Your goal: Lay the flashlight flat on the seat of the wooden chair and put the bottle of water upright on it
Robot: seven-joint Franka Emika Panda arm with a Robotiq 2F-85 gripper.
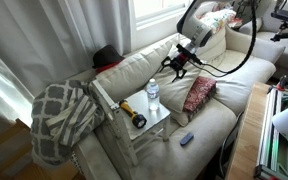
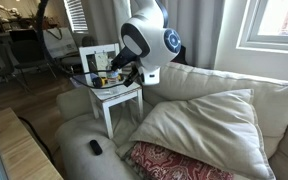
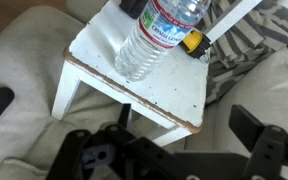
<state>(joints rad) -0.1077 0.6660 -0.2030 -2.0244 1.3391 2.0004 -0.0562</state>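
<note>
The bottle of water [image 1: 153,97] stands upright on the pale seat of the wooden chair [image 1: 156,120], which rests on the sofa. The flashlight [image 1: 134,113], yellow with a black head, lies flat on the seat beside it. My gripper [image 1: 179,63] hangs open above and to the right of the bottle, holding nothing. In the wrist view the bottle [image 3: 156,42] fills the top centre over the seat [image 3: 134,85], and the flashlight's black head and yellow end show on either side of it. The gripper [image 3: 184,128] is open, clear of the chair. In an exterior view the arm hides part of the chair [image 2: 116,94].
A small blue-and-dark gadget [image 1: 187,138] lies on the sofa cushion in front of the chair. A red patterned pillow [image 1: 198,93] sits just right of it. A plaid blanket [image 1: 64,115] drapes the sofa arm. A large cream cushion [image 2: 199,125] lies below the arm.
</note>
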